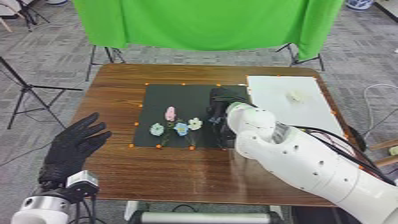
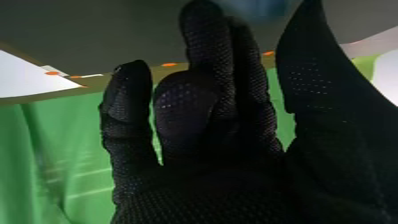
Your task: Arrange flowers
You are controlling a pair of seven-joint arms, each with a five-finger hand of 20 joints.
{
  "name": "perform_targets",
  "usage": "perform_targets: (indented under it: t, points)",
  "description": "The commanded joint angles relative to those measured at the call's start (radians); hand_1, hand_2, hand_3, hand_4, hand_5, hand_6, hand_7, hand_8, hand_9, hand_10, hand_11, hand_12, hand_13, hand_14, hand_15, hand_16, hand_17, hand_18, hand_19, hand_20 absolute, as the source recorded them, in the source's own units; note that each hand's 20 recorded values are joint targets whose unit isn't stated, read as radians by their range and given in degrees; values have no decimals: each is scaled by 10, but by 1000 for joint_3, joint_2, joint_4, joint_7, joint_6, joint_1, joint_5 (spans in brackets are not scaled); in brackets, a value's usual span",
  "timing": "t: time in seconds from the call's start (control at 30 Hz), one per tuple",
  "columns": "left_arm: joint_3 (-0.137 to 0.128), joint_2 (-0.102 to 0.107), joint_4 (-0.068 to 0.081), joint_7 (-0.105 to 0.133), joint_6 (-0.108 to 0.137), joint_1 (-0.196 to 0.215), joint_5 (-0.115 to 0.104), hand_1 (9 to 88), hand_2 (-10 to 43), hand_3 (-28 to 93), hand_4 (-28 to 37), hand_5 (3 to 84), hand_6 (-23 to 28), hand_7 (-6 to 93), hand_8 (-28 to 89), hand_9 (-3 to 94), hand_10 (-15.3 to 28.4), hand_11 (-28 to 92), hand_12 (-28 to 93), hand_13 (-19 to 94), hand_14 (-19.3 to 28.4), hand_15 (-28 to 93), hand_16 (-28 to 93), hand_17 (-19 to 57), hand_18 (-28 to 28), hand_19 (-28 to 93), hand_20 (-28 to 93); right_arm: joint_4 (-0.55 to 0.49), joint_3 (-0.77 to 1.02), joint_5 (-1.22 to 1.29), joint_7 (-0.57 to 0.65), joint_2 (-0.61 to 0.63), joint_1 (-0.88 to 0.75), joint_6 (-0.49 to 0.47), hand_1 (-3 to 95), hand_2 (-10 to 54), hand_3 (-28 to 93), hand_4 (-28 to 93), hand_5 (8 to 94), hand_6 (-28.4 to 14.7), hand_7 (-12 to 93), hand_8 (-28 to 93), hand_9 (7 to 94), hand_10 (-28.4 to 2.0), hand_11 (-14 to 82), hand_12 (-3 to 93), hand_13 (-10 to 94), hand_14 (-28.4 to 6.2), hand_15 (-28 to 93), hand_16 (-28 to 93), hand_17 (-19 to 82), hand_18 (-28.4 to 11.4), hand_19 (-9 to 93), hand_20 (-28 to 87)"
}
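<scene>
Black fabric is covering the left hand (image 1: 71, 150), whose fingers are hanging apart by the table's left edge in the head view. The right hand (image 1: 218, 107) is blending into the dark mat (image 1: 167, 139), partly covered by the white arm (image 1: 306, 155). Just beside it, pink (image 1: 170, 113), pale green (image 1: 156, 129), blue (image 1: 181, 128) and white (image 1: 195, 123) flowers are lying on the mat, their stems hard to make out. Something pale (image 1: 296, 96) is lying on the white sheet (image 1: 293, 120). Beneath, the brown table (image 1: 178, 175) is standing on grey flooring (image 1: 62, 55), green cloth (image 1: 213, 22) hanging beyond.

In the right wrist view, the right hand's fingers are pointing loosely upward, the thumb standing apart; a blurred blue patch (image 2: 258, 9) is running off the edge.
</scene>
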Motion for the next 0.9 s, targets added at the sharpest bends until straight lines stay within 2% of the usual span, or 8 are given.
perform_targets:
  t: [0.03, 0.23, 0.3, 0.4, 0.57, 0.63, 0.7, 0.9]
  points:
    - [-3, -11, -1, -14, -11, 16, 9, 244, 52, 834, -194, 384, 108, 145, -101, 348, 199, 256, 84, 269, 273, 508, -109, -91, 240, 601, -67, -31, 68, -32, 5, -24, -38, -75, 322, -94, 898, -282, 622, -17, 209, -151, 691, -147, 442, 181, 685, -92, 888, 144, 282, -230, 932, 287]
    - [2, -6, -6, 16, 3, 46, 1, 243, 52, 834, -194, 384, 108, 146, -101, 348, 199, 256, 84, 269, 273, 508, -109, -91, 240, 601, -67, -68, 82, -22, -4, 24, -30, -59, 319, -90, 898, -281, 605, -22, 205, -149, 671, -157, 444, 177, 668, -97, 888, 138, 271, -233, 931, 281]
    - [-6, -8, -6, 4, 5, 42, 3, 244, 53, 833, -195, 384, 108, 146, -101, 348, 199, 257, 84, 269, 273, 509, -109, -91, 240, 601, -68, -68, 139, -18, -30, 26, -42, -89, 313, -84, 898, -280, 593, -24, 203, -149, 670, -157, 445, 176, 660, -99, 886, 134, 268, -232, 929, 275]
    - [-1, 1, -8, 19, 13, 42, 0, 245, 53, 832, -195, 385, 108, 146, -100, 348, 199, 257, 84, 269, 274, 509, -109, -91, 240, 602, -68, -62, 246, 31, -62, 50, -56, -171, 299, -70, 901, -276, 568, -26, 198, -147, 630, -170, 388, 154, 659, -99, 884, 122, 268, -233, 930, 265]
    - [13, 12, -8, 26, 21, 30, -1, 244, 53, 833, -194, 385, 109, 145, -101, 348, 198, 256, 84, 268, 274, 509, -109, -91, 239, 602, -68, 15, 208, 106, -118, 179, 44, -89, 236, -11, 910, -265, 519, -34, 187, -141, 567, -182, 247, 134, 664, -98, 890, 106, 282, -233, 932, 270]
    - [21, 14, -5, 15, 13, 17, 3, 244, 53, 833, -194, 385, 108, 145, -101, 348, 198, 256, 84, 267, 274, 508, -109, -91, 240, 601, -68, 36, 216, 130, -102, 221, 56, -74, 204, 19, 918, -255, 494, -38, 181, -138, 529, -185, 206, 133, 659, -103, 891, 104, 280, -235, 932, 259]
    - [26, 17, -8, 25, 16, 25, 0, 244, 53, 833, -195, 385, 108, 145, -100, 348, 198, 256, 84, 267, 273, 508, -109, -91, 240, 602, -68, 57, 159, 186, -83, 279, 107, -39, 170, 52, 927, -237, 462, -42, 173, -134, 486, -191, 165, 134, 652, -111, 895, 100, 278, -238, 932, 242]
    - [29, 20, -10, 28, 17, 24, 1, 243, 53, 833, -194, 385, 109, 145, -100, 348, 199, 256, 84, 266, 273, 508, -109, -91, 239, 602, -69, 105, 66, 221, -25, 373, 184, 13, 142, 68, 932, -216, 393, -41, 163, -128, 396, -193, 110, 133, 642, -123, 903, 92, 280, -248, 932, 223]
